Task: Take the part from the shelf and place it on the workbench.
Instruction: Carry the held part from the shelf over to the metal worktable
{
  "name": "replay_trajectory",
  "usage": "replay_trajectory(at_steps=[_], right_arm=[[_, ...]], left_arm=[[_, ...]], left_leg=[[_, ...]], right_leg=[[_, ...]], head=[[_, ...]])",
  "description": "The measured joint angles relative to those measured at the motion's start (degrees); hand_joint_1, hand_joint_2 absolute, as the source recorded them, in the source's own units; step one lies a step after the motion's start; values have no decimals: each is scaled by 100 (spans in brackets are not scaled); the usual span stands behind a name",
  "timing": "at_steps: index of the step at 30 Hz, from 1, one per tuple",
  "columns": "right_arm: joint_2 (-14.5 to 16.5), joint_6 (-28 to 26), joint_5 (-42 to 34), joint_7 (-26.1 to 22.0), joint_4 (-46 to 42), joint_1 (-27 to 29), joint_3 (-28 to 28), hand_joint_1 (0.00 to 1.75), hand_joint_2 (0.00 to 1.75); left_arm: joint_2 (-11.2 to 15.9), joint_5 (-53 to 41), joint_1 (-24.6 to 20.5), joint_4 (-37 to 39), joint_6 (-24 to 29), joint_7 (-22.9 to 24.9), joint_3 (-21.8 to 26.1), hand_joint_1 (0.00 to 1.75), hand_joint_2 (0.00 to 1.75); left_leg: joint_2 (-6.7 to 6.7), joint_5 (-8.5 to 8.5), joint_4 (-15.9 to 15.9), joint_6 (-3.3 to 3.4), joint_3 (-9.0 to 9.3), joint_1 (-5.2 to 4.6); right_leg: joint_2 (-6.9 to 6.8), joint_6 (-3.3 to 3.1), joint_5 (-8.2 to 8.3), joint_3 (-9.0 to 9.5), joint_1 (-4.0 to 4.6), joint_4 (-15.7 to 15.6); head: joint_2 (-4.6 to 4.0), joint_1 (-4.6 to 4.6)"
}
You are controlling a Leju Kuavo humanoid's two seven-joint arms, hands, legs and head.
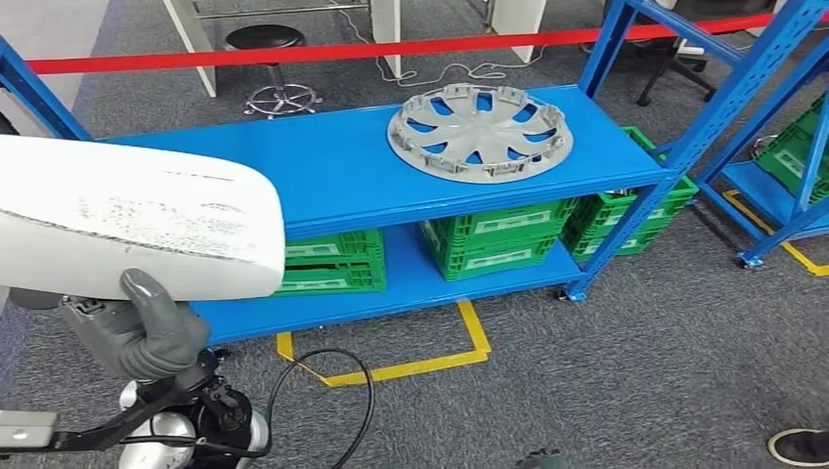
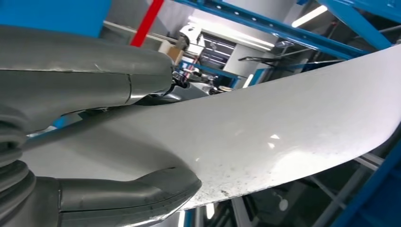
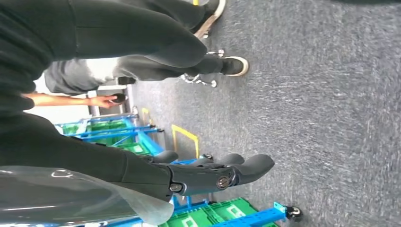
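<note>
My left hand [image 1: 147, 332] grips a large white curved panel [image 1: 127, 220] from below, at the left of the head view and in front of the blue shelf [image 1: 323, 166]. In the left wrist view the panel [image 2: 283, 127] is clamped between the thumb [image 2: 127, 196] and the fingers [image 2: 85, 71]. A grey hubcap [image 1: 479, 132] lies flat on the shelf's top board. My right hand [image 3: 208, 172] hangs above the grey carpet with its fingers stretched out and nothing in them.
Green crates [image 1: 499, 239] fill the shelf's lower board. A second blue rack [image 1: 782, 147] stands to the right. Red barrier tape [image 1: 342, 51] runs behind the shelf, near a stool [image 1: 274, 59]. Yellow floor marking [image 1: 411, 366] lies in front. A person [image 3: 142, 42] stands close by, shoe [image 1: 800, 446] at the lower right.
</note>
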Motion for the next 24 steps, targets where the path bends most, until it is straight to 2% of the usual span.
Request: replay_trajectory(at_steps=[1,2,3,4,5,6,8,9,10,11,12,13,14,15,16,17,18,20,21,22,23,24], right_arm=[[-14,-27,-219,93,2,40,57,0,175],[-36,-88,-575,218,3,111,57,0,175],[-57,-233,-1119,345,4,202,-40,0,175],[-73,-486,-1824,407,5,312,-251,0,175],[-83,-834,-2615,372,7,425,-576,0,175],[-84,-1256,-3432,201,7,521,-1040,0,175],[-75,-1969,-4589,-407,8,659,-2081,0,175],[-62,-2185,-4937,-795,7,689,-2587,0,175],[-50,-2296,-5166,-1181,7,705,-2997,0,175],[-33,-2362,-5361,-1558,7,715,-3365,0,175],[-20,-2405,-5539,-1911,7,724,-3695,0,175],[-6,-2465,-5694,-2211,6,732,-4008,0,175],[8,-2540,-5842,-2475,5,737,-4307,0,175],[17,-2612,-5974,-2687,4,737,-4568,0,175],[21,-2665,-6106,-2875,3,733,-4807,0,175],[23,-2693,-6218,-3015,2,726,-5011,0,175],[28,-2695,-6309,-3112,1,720,-5187,0,175],[55,-2594,-6511,-3265,-1,707,-5534,0,175],[69,-2487,-6616,-3331,-1,700,-5695,0,175],[81,-2375,-6708,-3390,-2,694,-5852,0,175],[87,-2287,-6770,-3431,-2,691,-5981,0,175],[91,-2231,-6803,-3453,-2,689,-6092,0,175]], left_arm=[[-5,-11,16,-2,-3,0,11,175,175],[-10,-25,40,-7,-9,0,23,175,175],[-15,-35,70,-20,-16,0,33,175,175],[-17,-44,103,-33,-15,-1,39,175,175],[-14,-55,138,-48,3,-2,42,175,175],[-5,-74,176,-68,50,-3,40,175,175],[28,-117,267,-131,183,-5,27,175,175],[47,-133,318,-173,253,-5,21,175,175],[66,-140,368,-212,307,-6,17,175,175],[81,-144,415,-245,353,-7,17,175,175],[93,-146,464,-280,392,-7,19,175,175],[105,-149,513,-314,414,-7,21,175,175],[115,-149,556,-347,425,-7,23,175,175],[123,-149,595,-374,425,-7,25,175,175],[130,-149,625,-401,420,-7,26,175,175],[134,-148,647,-426,414,-7,27,175,175],[137,-148,663,-449,408,-7,28,175,175],[139,-149,684,-501,386,-8,27,175,175],[140,-150,689,-522,371,-9,27,175,175],[142,-150,694,-540,354,-10,26,175,175],[143,-150,699,-554,340,-10,26,175,175],[143,-149,703,-563,330,-11,26,175,175]], left_leg=[[-1,57,25,-14,-101,1],[-12,109,60,-35,-192,3],[-23,151,104,-61,-272,-2],[-35,202,141,-90,-333,-9],[-45,258,167,-118,-379,-15],[-45,319,177,-146,-416,-21],[-46,386,179,-207,-492,-21],[-50,285,238,-246,-532,-14],[-55,75,385,-284,-575,-6],[-60,-232,641,-318,-615,7],[-62,-544,993,-344,-649,12],[-63,-756,1362,-360,-671,14],[-64,-832,1658,-365,-669,13],[-66,-762,1809,-357,-613,13],[-67,-599,1776,-335,-492,9],[-70,-434,1560,-296,-294,2],[-76,-344,1212,-238,-33,-13],[-85,-397,458,-135,448,-46],[-88,-459,229,-102,566,-65],[-87,-484,106,-86,602,-76],[-81,-461,52,-74,583,-69],[-70,-417,7,-53,545,-57]], right_leg=[[-2,13,185,190,-16,-129],[-1,20,334,450,-33,-411],[-1,20,377,750,-40,-803],[2,2,327,1011,-41,-1192],[5,-18,239,1190,-32,-1498],[5,-37,160,1273,-17,-1680],[-1,-98,152,1180,-22,-1748],[-10,-148,183,1113,-34,-1753],[-23,-204,227,1036,-46,-1755],[-38,-253,280,967,-49,-1746],[-53,-284,336,904,-41,-1740],[-72,-299,395,837,-32,-1729],[-91,-307,455,772,-22,-1711],[-108,-312,513,693,-9,-1682],[-119,-312,565,606,5,-1644],[-123,-310,609,518,20,-1602],[-125,-308,648,432,31,-1560],[-122,-277,725,313,48,-1498],[-122,-249,771,269,44,-1484],[-123,-215,821,232,42,-1477],[-122,-181,851,191,35,-1469],[-109,-149,804,141,32,-1431]], head=[[0,-1],[0,1],[0,1],[0,0],[0,1],[0,0],[0,-3],[0,-10],[0,-18],[0,-25],[0,-32],[0,-34],[0,-36],[0,-38],[0,-37],[0,-37],[0,-36],[0,-33],[0,-34],[0,-36],[0,-36],[0,-33]])
